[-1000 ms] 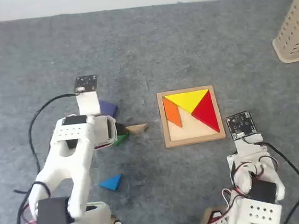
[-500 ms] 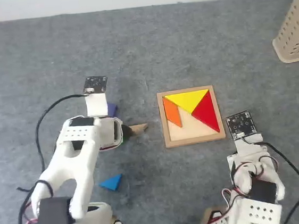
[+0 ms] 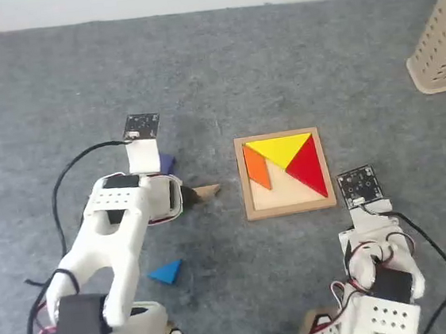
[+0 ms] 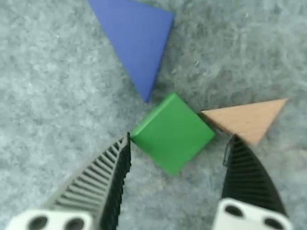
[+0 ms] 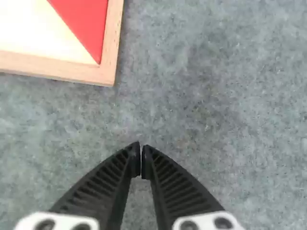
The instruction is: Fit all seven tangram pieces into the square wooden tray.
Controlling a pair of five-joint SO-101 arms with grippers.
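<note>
The tray (image 3: 249, 209) is holding yellow (image 3: 285, 148), orange (image 3: 257, 168), red (image 3: 309, 170) pieces, one corner lying bare. Left gripper (image 4: 179, 140) is gaping around the green square (image 4: 172, 130); right gripper (image 5: 140, 146) is sitting closed, empty.

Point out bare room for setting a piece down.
In the tray, bare wood runs along its near edge, bordered by the orange piece and red piece. Open carpet spreads between the tray and the light blue triangle. Crowded: green square, dark blue triangle and tan triangle cluster under the left gripper.
</note>
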